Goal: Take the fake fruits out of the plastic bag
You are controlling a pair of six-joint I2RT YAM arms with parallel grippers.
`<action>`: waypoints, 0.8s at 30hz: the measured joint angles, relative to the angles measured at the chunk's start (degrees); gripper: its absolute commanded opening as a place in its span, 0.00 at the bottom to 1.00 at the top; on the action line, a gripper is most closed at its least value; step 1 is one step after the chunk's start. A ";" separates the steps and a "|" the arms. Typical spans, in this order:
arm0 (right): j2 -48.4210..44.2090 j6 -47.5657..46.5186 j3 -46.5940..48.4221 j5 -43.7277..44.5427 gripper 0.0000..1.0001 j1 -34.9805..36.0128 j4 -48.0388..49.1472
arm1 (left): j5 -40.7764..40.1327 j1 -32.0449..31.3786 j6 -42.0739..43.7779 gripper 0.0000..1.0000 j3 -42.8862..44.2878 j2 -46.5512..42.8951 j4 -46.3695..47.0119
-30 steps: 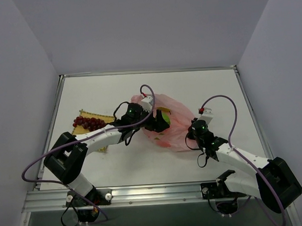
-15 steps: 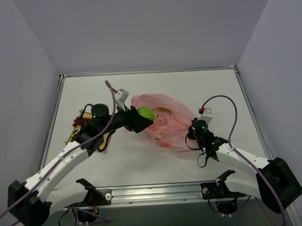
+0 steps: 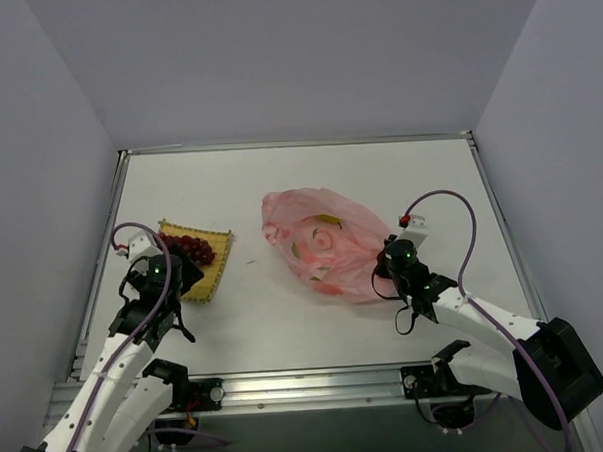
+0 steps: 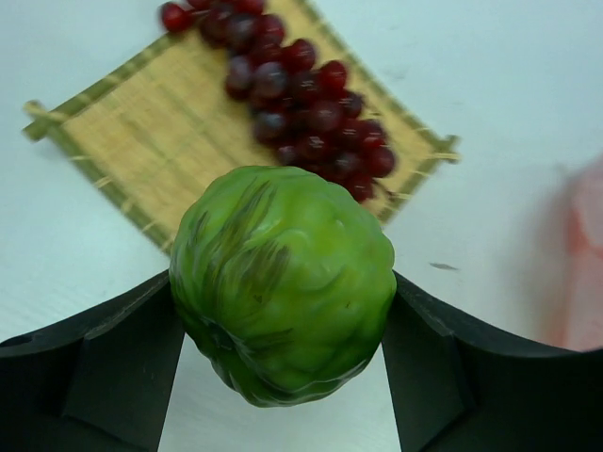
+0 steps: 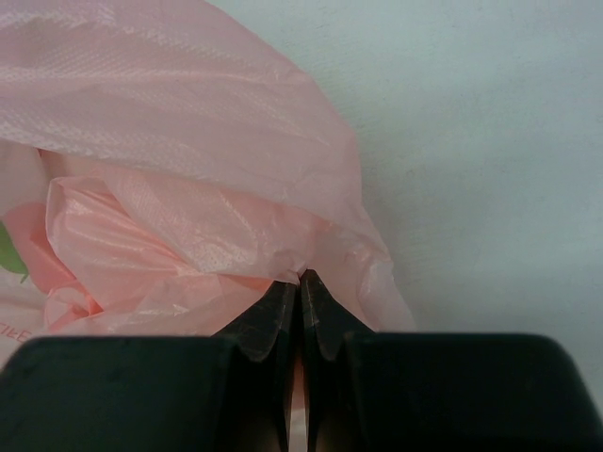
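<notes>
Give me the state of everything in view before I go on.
left pincer: shut on the green fruit.
green fruit: out of the bag, gripped between both fingers.
right pincer: shut on a fold of the plastic bag.
plastic bag: lying crumpled on the table, coloured pieces showing through.
grape bunch: out of the bag, lying on the mat.
mat: flat on the table.
</notes>
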 measured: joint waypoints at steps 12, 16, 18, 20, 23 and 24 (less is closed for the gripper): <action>-1.03 -0.07 0.00 -1.44 0.00 0.00 -0.02 | -1.90 15.39 -2.89 0.30 -0.63 19.69 6.32; -1.42 -0.07 0.00 -1.84 0.00 0.00 -0.02 | 0.07 20.57 -2.78 0.42 0.81 25.27 9.57; -1.55 -0.07 0.00 -1.90 0.00 0.00 -0.02 | 1.14 21.79 -2.75 0.43 1.16 27.36 10.99; -1.60 -0.07 0.00 -1.90 0.00 0.00 -0.02 | 2.34 22.01 -2.69 0.49 1.38 29.38 12.24; -1.66 -0.04 0.00 -1.95 0.00 0.00 -0.04 | 4.11 22.01 -2.58 0.54 1.51 31.82 13.60; -1.73 -0.04 0.00 -1.95 0.00 0.00 -0.04 | 4.55 22.01 -2.58 0.54 1.51 32.30 13.86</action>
